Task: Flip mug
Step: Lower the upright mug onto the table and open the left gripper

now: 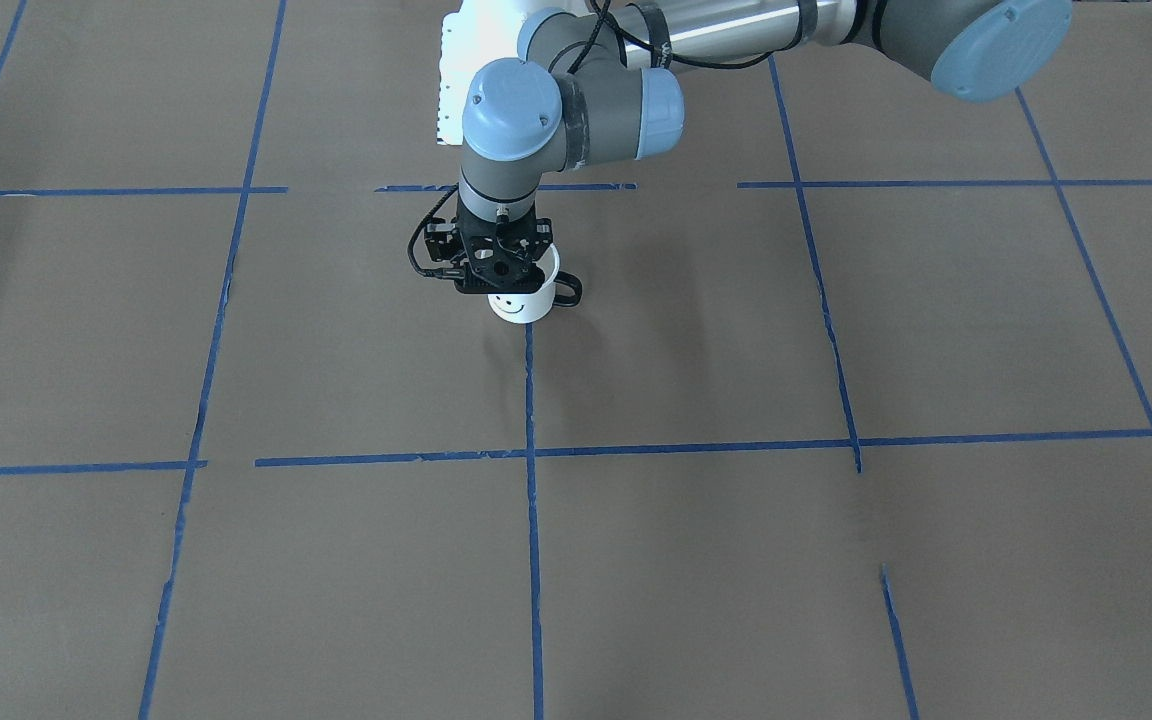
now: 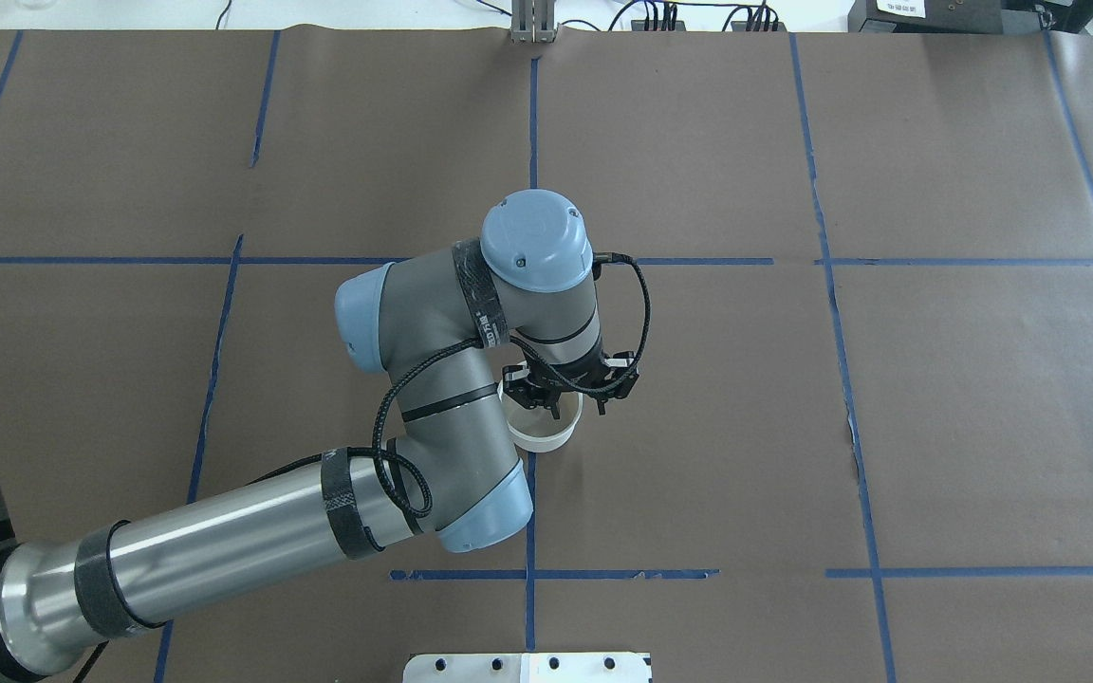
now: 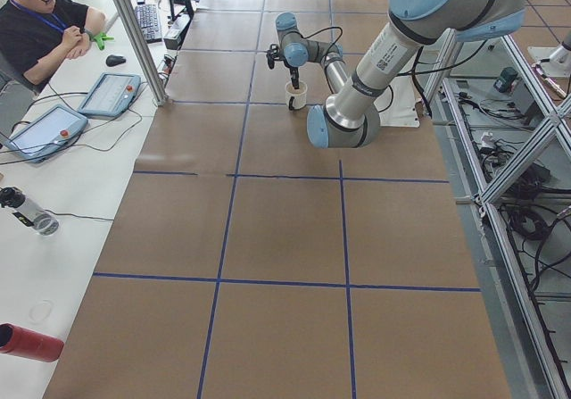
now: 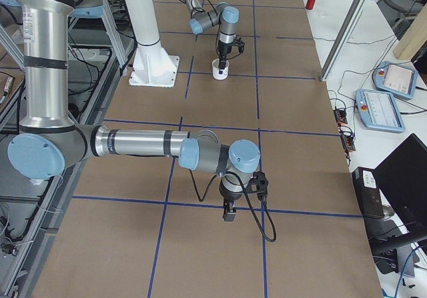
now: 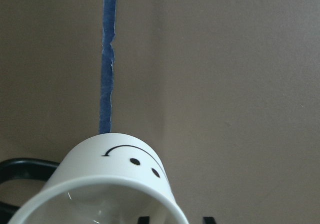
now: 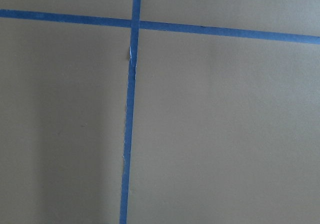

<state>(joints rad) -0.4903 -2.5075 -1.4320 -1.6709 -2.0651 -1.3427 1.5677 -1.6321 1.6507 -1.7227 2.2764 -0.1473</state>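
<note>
The small white mug (image 1: 519,306) with a black smiley face stands upright on the brown table, mouth up, its black loop handle (image 1: 568,291) out to one side. It also shows in the overhead view (image 2: 546,436) and in the left wrist view (image 5: 115,174). My left gripper (image 2: 561,403) points straight down over the mug. In the left wrist view its two fingertips straddle the rim wall with a gap on each side, one inside and one outside. It looks open. My right gripper (image 4: 229,213) hangs low over bare table far from the mug; I cannot tell its state.
Blue tape lines (image 1: 532,400) mark a grid on the brown paper. The white arm mount (image 4: 152,71) stands near the mug. A side table holds tablets (image 3: 107,94), and an operator (image 3: 45,24) sits beside it. A red bottle (image 3: 27,341) stands there.
</note>
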